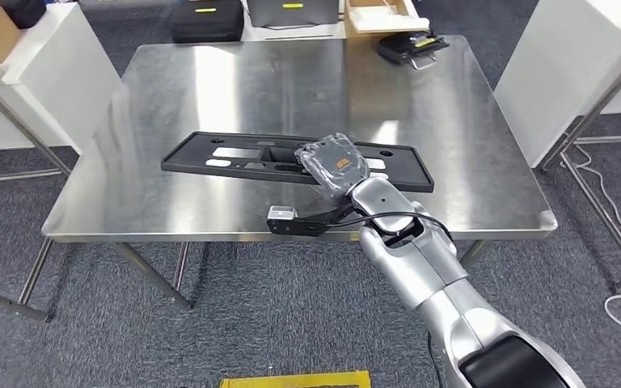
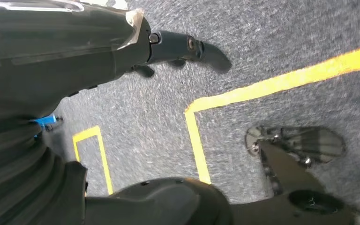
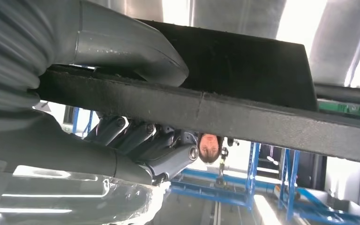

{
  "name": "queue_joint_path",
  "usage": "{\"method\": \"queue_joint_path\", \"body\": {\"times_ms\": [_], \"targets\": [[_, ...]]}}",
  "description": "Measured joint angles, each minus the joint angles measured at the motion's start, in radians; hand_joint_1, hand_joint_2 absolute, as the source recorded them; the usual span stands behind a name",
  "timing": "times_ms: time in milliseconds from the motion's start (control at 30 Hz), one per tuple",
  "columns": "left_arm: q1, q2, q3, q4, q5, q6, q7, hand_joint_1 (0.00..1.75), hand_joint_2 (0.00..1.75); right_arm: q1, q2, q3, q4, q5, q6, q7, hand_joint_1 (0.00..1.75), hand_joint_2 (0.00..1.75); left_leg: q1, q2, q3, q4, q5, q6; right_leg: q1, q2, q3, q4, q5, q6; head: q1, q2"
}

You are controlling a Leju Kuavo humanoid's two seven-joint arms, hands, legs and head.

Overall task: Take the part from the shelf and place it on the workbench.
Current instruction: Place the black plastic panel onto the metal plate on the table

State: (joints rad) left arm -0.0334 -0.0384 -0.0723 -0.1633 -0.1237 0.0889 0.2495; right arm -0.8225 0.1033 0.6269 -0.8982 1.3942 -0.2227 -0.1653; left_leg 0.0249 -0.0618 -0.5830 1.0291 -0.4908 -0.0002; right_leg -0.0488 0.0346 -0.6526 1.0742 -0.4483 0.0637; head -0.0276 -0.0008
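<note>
Fingers (image 3: 136, 136) of our right hand (image 1: 335, 166) curled over black part (image 1: 234, 158), thumb (image 3: 122, 49) on opposite face: firm clamp on its long edge. Part is held above workbench (image 1: 210, 73), near edge, long axis left-right. We judge placing not yet done: lower to full contact, then loosen evenly, draw hand back toward us without dragging. Left hand (image 2: 187, 49) hangs over carpet, holding nothing, fingers apart.
</note>
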Motion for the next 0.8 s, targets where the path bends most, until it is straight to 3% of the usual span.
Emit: {"method": "queue_joint_path", "body": {"times_ms": [67,133,233,267,300,333,400,433,500,533,633,733,800], "targets": [[0.001,0.0,0.0,0.0,-0.001,0.0,0.0,0.0,1.75,0.004,0.001,0.0,0.003,0.001,0.0,0.001,1.75,1.75,0.005,0.003,-0.002,0.01,-0.009,-0.005,-0.002,0.0,0.002,0.0,-0.01,-0.022,-0.01,0.0],[0.0,0.001,0.0,0.0,-0.002,-0.001,0.0,0.0,1.75,0.003,0.003,0.0,0.003,0.002,0.0,0.001,1.75,1.75,0.01,0.026,-0.027,0.066,-0.031,-0.01,0.002,-0.003,0.014,0.0,-0.021,-0.037,-0.014,0.0],[-0.002,-0.001,0.0,0.0,-0.002,-0.001,0.0,0.0,1.75,0.004,0.003,0.0,0.004,0.004,0.0,0.001,1.75,1.75,0.009,0.056,-0.145,0.253,-0.084,-0.009,0.015,-0.012,0.036,-0.001,-0.04,-0.055,-0.015,0.0],[-0.002,-0.001,0.0,0.0,-0.002,-0.001,0.0,0.0,1.75,0.005,0.003,0.0,0.004,0.005,0.0,0.001,1.75,1.75,0.008,0.058,-0.178,0.29,-0.083,-0.005,0.019,-0.014,0.043,-0.001,-0.047,-0.057,-0.015,0.0],[-0.001,-0.001,0.0,0.0,-0.002,-0.001,0.0,0.0,1.75,0.006,0.003,0.0,0.004,0.006,0.0,0.001,1.75,1.75,0.005,0.059,-0.197,0.295,-0.062,0.002,0.024,-0.015,0.053,-0.001,-0.054,-0.059,-0.015,0.0],[0.0,-0.001,0.0,0.0,-0.003,0.0,0.0,0.0,1.75,0.006,0.003,0.0,0.004,0.007,0.0,0.001,1.75,1.75,0.0,0.059,-0.195,0.262,-0.022,0.014,0.03,-0.016,0.065,-0.002,-0.063,-0.06,-0.015,0.0],[0.0,-0.001,0.0,0.0,-0.003,0.0,0.0,0.0,1.75,0.006,0.004,0.0,0.004,0.008,0.0,0.001,1.75,1.75,-0.016,0.061,-0.154,0.139,0.066,0.05,0.036,-0.018,0.09,-0.01,-0.078,-0.063,-0.014,0.0],[0.0,-0.001,0.0,0.0,-0.003,0.001,0.0,0.0,1.75,0.005,0.004,0.0,0.004,0.009,0.0,0.001,1.75,1.75,-0.026,0.064,-0.132,0.089,0.091,0.069,0.039,-0.019,0.103,-0.019,-0.083,-0.063,-0.011,0.0],[-0.001,0.001,0.0,0.001,-0.004,0.002,0.0,0.0,1.75,0.005,0.003,0.0,0.005,0.01,0.001,0.001,1.75,1.75,-0.04,0.071,-0.1,0.032,0.092,0.096,0.039,-0.024,0.123,-0.041,-0.081,-0.055,-0.008,0.0],[-0.001,0.001,0.0,0.002,-0.005,0.001,0.0,0.0,1.75,0.004,0.003,0.0,0.005,0.01,0.001,0.001,1.75,1.75,-0.046,0.071,-0.084,0.008,0.089,0.102,0.041,-0.027,0.134,-0.051,-0.076,-0.046,-0.007,0.0],[0.001,0.0,0.003,0.001,-0.004,-0.005,-0.002,0.0,1.75,0.001,0.003,-0.001,0.004,0.01,0.001,0.001,1.75,1.75,-0.039,0.065,-0.028,-0.055,0.085,0.105,0.044,-0.031,0.124,-0.018,-0.076,-0.034,-0.009,0.0],[0.001,-0.005,0.009,0.001,-0.005,-0.004,-0.006,0.0,1.75,0.001,0.0,-0.001,0.005,0.008,0.001,0.001,1.75,1.75,-0.035,0.056,0.001,-0.068,0.072,0.098,0.041,-0.031,0.015,0.15,-0.122,-0.038,-0.009,0.0],[0.003,-0.009,0.011,0.001,-0.007,-0.003,-0.008,0.0,1.75,0.009,-0.005,0.0,0.006,0.009,0.001,0.001,1.75,1.75,-0.032,0.049,0.019,-0.068,0.054,0.086,0.036,-0.031,-0.049,0.198,-0.145,-0.032,-0.008,0.0]]}}
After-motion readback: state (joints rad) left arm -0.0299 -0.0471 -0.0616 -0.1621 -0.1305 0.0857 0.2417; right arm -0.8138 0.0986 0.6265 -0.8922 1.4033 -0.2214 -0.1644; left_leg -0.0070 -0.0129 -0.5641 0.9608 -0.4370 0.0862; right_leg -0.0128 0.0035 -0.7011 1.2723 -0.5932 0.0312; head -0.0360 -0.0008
